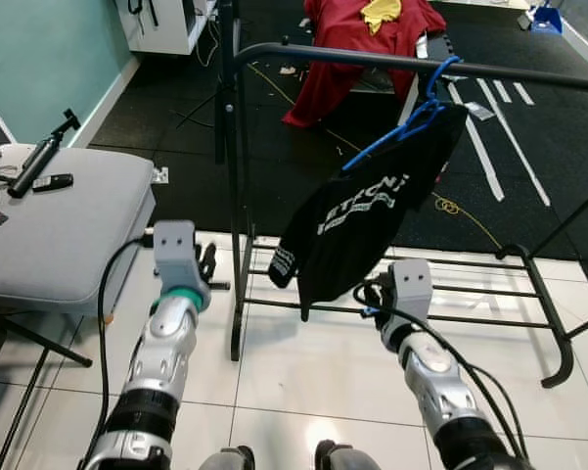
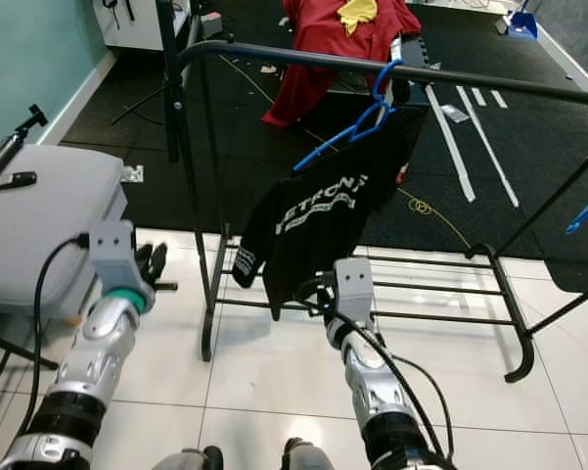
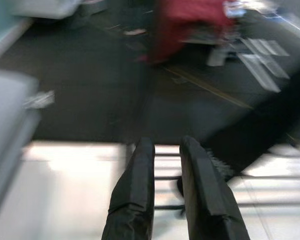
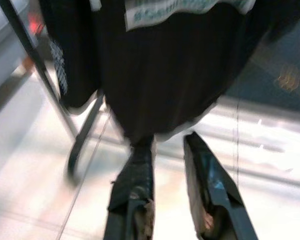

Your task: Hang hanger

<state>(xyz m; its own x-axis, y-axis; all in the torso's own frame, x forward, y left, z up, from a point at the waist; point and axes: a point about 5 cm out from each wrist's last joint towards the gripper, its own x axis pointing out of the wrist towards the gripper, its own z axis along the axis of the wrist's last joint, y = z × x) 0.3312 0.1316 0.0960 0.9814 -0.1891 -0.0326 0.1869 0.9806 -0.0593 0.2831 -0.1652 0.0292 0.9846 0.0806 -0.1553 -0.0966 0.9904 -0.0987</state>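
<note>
A blue hanger hooks over the black rail of a garment rack, tilted steeply down to the left, carrying a black T-shirt with white lettering that droops toward the rack's lower bars.

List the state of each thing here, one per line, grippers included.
Hanger: hooked on the rail, tilted.
Black shirt: on the hanger, draped low on one side.
Rail: carrying the hanger.
Red cloth: draped over a raised object behind the rack.
Left gripper: fingers slightly apart, empty.
Right gripper: open, empty, just under the shirt hem.
</note>
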